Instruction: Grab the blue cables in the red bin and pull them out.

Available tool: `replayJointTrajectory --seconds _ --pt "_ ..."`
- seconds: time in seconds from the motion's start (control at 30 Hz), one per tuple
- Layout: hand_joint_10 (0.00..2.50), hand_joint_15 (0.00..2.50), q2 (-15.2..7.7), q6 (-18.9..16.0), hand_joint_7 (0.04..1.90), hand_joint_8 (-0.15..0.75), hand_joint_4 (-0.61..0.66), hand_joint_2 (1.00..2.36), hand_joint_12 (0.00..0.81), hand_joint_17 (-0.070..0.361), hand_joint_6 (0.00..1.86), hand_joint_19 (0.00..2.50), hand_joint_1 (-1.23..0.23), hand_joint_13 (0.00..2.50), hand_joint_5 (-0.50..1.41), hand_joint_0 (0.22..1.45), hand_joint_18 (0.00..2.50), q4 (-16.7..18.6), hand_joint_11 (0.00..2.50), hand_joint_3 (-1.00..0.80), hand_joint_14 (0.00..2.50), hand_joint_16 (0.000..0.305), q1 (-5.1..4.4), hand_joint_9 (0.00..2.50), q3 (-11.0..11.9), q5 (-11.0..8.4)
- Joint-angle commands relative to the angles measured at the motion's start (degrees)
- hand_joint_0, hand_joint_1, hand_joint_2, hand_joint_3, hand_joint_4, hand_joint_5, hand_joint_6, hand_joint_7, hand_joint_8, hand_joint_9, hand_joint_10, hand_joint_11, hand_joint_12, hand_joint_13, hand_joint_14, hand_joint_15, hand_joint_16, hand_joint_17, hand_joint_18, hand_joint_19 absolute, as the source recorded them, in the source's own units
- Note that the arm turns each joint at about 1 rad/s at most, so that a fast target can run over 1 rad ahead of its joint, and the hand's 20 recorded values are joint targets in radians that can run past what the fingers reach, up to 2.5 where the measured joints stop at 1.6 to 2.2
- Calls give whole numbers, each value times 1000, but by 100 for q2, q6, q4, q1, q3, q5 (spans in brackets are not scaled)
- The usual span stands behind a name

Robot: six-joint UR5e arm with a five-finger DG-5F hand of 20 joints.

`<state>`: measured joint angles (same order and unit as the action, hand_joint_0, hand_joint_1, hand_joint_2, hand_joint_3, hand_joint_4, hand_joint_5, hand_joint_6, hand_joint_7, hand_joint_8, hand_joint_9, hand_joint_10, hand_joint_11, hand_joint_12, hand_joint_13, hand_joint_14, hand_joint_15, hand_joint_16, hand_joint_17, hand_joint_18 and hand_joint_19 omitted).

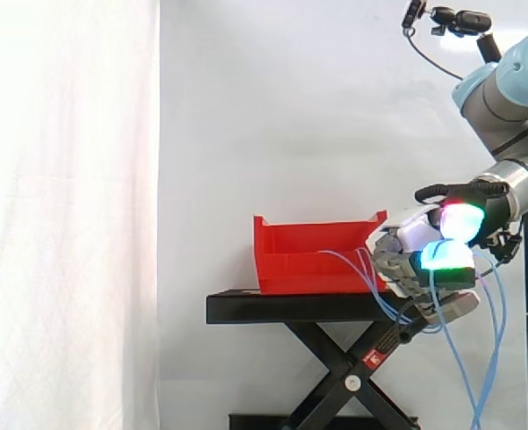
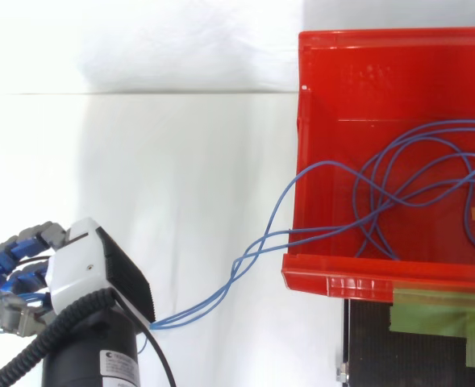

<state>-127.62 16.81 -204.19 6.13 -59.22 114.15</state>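
Off the bin's [image 2: 342, 284] left wall in the top view, well apart from it, the hand [image 2: 80, 262] sits low and to the left. Its fingers [image 1: 447, 257] are clenched on the blue cables [image 2: 245, 256]. In the side view the strands run into the curled fingers, and slack loops hang down past the hand towards the floor.

The relation that matters is the line from fingers to bin. In the top view the cables leave the hand, run up and to the right, cross one another in mid-air and climb over the bin's left wall. Their long axis therefore points straight from the hand at the bin, and the free run sags a little rather than lying taut. Most of the length is inside, lying in several overlapping loops on the red floor and reaching to the view's right edge.

As I judge it, the pull should go along that line, away from the bin, down and to the left in the top view. The wall the strands drape over stands in the way, since they must slide across its rim. The crossed loops inside could also tighten into a knot and drag the bin, which rests loose on the black stand [image 1: 281, 307]. A small tan piece lies among the loops at the right edge; I cannot tell what it is. Green tape [image 2: 439, 316] marks the stand below the bin's lip.
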Motion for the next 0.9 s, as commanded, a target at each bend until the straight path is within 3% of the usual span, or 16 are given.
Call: replayJointTrajectory --seconds 0.0,0.7,0.87 --pt "41 1249 -8 37 456 192 17 1000 300 102 1111 1263 -1026 1058 589 799 1047 2 1685 -1000 1749 45 2 1207 -2 2" --pt "44 1238 1 90 467 195 18 1000 301 104 1105 1246 -1034 1066 636 772 1045 54 1678 -1000 1679 46 2 1205 7 2" --pt "27 1256 1 283 470 193 9 1000 299 104 1107 1250 -1016 1067 643 786 1042 371 1683 -1000 1662 46 -7 1210 104 55"
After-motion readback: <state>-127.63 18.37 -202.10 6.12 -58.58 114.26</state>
